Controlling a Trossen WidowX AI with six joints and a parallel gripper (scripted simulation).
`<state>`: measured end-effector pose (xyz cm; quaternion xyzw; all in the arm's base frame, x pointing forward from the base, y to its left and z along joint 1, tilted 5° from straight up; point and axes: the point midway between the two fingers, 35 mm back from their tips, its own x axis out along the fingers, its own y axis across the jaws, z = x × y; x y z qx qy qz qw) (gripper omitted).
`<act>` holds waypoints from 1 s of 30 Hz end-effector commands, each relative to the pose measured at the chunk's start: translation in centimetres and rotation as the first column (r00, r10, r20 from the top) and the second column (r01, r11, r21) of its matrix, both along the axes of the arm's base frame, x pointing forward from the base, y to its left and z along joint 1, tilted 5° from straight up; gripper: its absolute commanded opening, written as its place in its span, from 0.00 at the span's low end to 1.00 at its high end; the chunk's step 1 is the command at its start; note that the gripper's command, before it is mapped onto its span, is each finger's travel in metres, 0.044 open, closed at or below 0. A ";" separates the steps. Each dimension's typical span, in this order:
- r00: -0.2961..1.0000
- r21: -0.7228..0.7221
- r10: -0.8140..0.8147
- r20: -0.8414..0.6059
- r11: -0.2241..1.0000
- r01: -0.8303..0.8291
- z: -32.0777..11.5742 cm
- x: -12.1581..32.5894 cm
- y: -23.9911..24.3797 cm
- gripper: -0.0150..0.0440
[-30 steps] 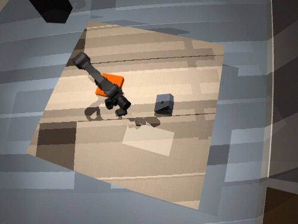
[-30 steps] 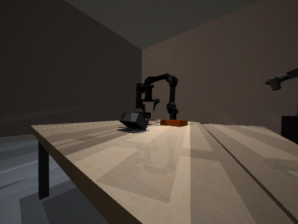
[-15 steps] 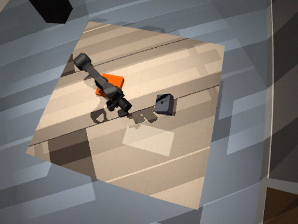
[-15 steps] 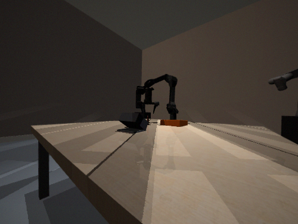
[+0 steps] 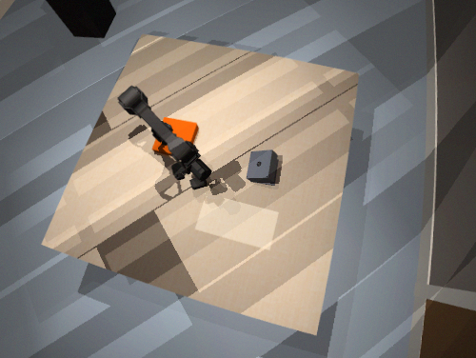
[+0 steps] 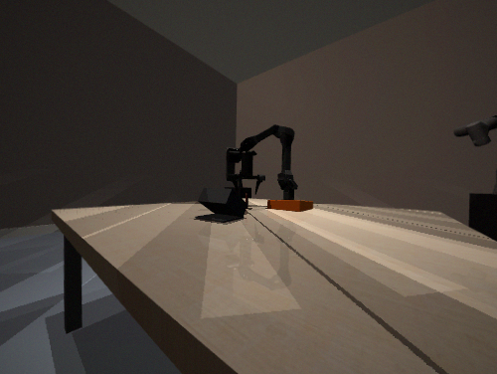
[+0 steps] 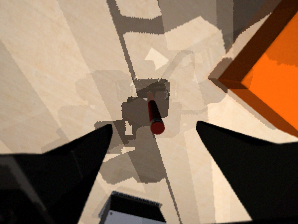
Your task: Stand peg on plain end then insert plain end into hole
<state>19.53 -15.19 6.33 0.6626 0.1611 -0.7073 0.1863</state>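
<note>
The red peg [image 7: 154, 116] shows in the wrist view straight below the camera, its round red end turned up towards me; it looks upright on the table, and I cannot make out its white band. My gripper [image 7: 154, 126] [image 5: 189, 179] [image 6: 251, 186] is open, its two dark fingers wide apart on either side of the peg and clear of it. The grey sloped panel [image 5: 262, 166] [image 6: 223, 201] [image 7: 133, 212] with one small hole in its face stands on the table to the right of the gripper in the top view. The peg is hidden in the top view, but a bit of it shows red beside the panel in the exterior view.
An orange flat block [image 5: 184, 129] [image 6: 290, 204] [image 7: 272, 75] lies under the arm near its base, close beside the gripper. The wooden table [image 5: 267, 267] has its edges well away from the gripper. A dark box [image 5: 83, 16] stands off the table.
</note>
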 end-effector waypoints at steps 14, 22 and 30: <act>1.000 -0.002 0.004 -0.005 1.000 -0.004 -2.9 -0.4 -0.1 1.00; 1.000 0.001 0.000 -0.002 1.000 0.000 -3.1 -0.4 0.0 0.91; 1.000 0.001 0.000 -0.002 1.000 0.000 -3.1 -0.4 0.0 0.56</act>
